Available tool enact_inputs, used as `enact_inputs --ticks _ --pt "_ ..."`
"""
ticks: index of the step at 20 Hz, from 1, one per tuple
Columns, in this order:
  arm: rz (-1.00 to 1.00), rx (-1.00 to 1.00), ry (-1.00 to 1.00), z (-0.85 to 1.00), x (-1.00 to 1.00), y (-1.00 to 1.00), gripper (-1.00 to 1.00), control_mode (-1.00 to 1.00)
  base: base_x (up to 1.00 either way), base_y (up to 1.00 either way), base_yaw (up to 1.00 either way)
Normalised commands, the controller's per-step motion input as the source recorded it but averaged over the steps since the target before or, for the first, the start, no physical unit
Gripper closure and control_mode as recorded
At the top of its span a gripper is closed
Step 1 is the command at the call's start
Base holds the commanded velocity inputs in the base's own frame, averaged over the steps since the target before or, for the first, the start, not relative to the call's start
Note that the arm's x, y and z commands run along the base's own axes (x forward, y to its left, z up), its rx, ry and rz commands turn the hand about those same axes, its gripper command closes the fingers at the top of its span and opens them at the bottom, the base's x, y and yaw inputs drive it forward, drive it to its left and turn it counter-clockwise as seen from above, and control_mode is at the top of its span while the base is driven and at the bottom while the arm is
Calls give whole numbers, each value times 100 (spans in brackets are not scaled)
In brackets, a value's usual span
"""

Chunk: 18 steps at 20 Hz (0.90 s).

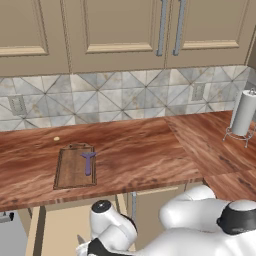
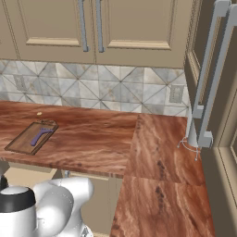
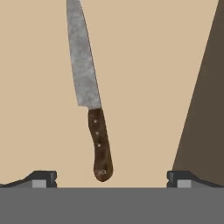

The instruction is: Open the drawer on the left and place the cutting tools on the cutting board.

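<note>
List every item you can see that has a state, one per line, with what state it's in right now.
drawer: pulled open, knife inside
knife: lying flat on the drawer floor, not gripped
peeler: resting on the cutting board
cutting board: flat on the counter, holding the peeler
pincer: open, fingertips either side of the knife handle
upper cabinets: doors closed

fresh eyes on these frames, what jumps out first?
The knife lying on the beige floor of the open drawer, its dark handle between the open pincer tips. Next, the purple peeler already on the cutting board on the counter's left.
</note>
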Motion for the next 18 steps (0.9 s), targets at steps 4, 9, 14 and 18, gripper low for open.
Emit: enact_inputs --ticks 4,9,14,18 --pt "0 0 0 -26 0 12 -100 -100 0 0 0" --pt "0 0 0 -5 0 7 -100 -100 0 0 0" --pt "0 0 0 -9 0 5 -100 -100 0 0 0" --pt "0 0 0 -25 0 10 -100 -100 0 0 0"
